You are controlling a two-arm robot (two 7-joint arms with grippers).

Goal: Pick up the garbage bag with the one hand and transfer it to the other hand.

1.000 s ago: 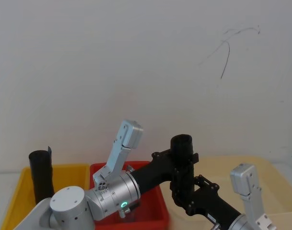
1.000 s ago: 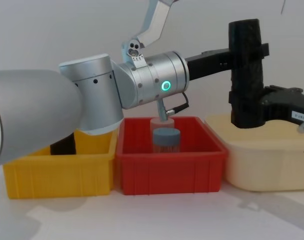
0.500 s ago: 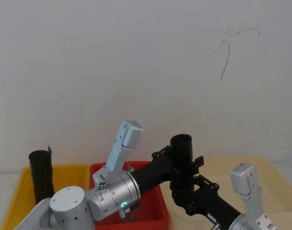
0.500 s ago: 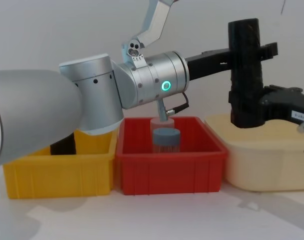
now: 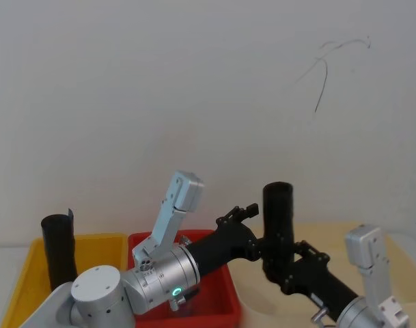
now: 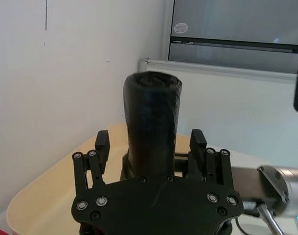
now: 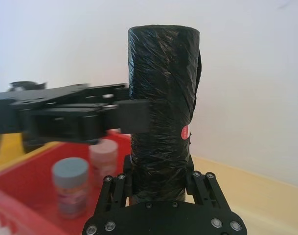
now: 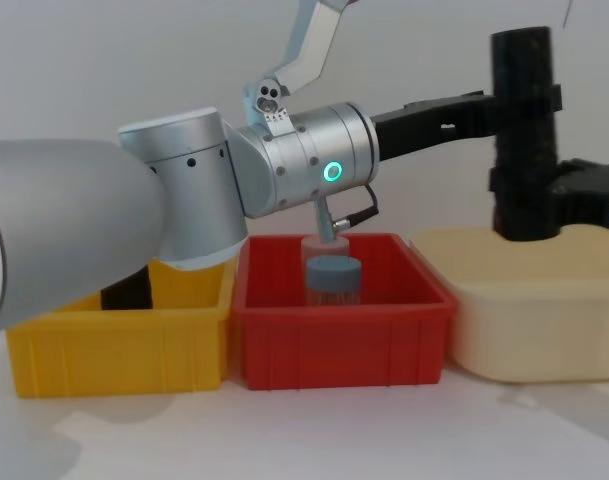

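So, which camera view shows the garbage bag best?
The right wrist view: the garbage bag stands close, its crinkles and red sticker plain, with the right gripper shut on its lower part. The left wrist view shows its upper part inside the open left gripper. Head and chest views show a plain dark column, farther off.

Left tool (image 6: 149,142) reaches across to the right, jaws spread; right tool (image 7: 158,178) meets it, jaws clamped.
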